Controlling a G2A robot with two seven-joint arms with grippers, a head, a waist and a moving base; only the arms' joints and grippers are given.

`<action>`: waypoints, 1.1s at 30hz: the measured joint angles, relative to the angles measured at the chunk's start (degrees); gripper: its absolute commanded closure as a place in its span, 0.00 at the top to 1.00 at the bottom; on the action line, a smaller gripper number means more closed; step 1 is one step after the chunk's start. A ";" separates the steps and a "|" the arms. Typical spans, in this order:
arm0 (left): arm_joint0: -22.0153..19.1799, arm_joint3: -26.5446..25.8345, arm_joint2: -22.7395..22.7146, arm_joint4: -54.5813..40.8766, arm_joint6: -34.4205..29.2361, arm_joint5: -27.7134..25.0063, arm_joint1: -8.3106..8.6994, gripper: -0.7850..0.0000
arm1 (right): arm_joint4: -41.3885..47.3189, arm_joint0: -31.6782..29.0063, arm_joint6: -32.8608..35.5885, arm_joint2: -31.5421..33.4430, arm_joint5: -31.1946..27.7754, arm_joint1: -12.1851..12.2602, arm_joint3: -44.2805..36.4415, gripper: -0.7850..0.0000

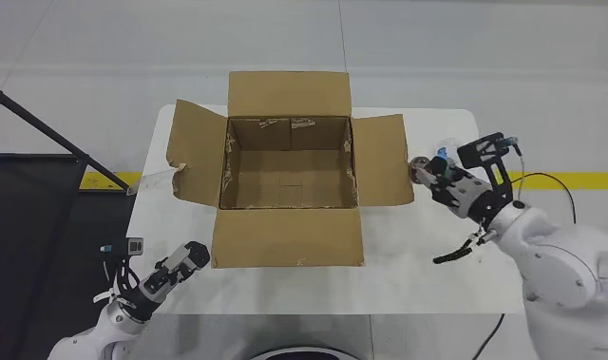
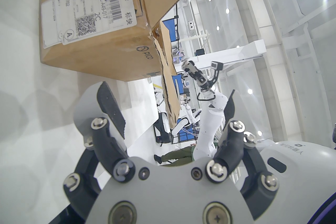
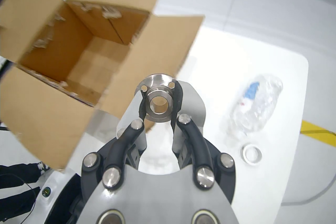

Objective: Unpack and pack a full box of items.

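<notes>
Right tool (image 3: 159,102) clamps a steel flange fitting (image 3: 157,81) beside the open cardboard box (image 3: 52,36); left tool (image 2: 168,96) gapes wide, empty.

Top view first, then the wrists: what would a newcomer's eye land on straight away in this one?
The open cardboard box, flaps spread wide, sits in the middle of the table. Next, the right end effector is shut on a shiny metal flanged fitting, held just beside the box's right flap. Near it a clear plastic bottle lies on its side with a white ring beside it.
</notes>
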 measured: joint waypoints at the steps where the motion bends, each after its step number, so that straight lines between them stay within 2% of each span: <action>1: 0.00 0.00 0.00 0.00 0.00 0.00 0.00 1.00 | 2.41 -0.12 -1.15 0.49 -1.07 -0.03 -0.65 0.00; 9: 0.00 0.00 0.00 0.00 0.00 0.00 0.00 1.00 | 24.02 0.63 -6.49 2.00 -12.17 -0.03 -1.02 0.00; 14: 0.00 0.00 0.00 0.00 0.00 0.00 0.00 1.00 | 30.29 2.61 -5.87 0.48 -14.90 0.13 -0.02 0.00; 20: -0.24 -0.30 0.08 0.43 1.32 0.63 -0.01 1.00 | 21.74 8.02 -5.47 -7.74 -10.07 -0.07 0.06 0.00; 26: 1.04 -0.34 -1.23 -1.15 1.60 -1.20 0.06 1.00 | 5.65 17.91 -6.60 -23.78 -0.99 -1.68 3.12 0.00; 29: 1.89 -0.14 -1.92 -2.21 1.40 -2.23 0.10 1.00 | -2.77 24.81 -7.18 -33.89 4.71 -3.48 7.48 0.00; 33: 2.90 0.60 -2.53 -3.80 1.16 -3.72 0.10 1.00 | -11.14 35.65 -6.52 -48.07 12.52 -7.39 16.96 0.00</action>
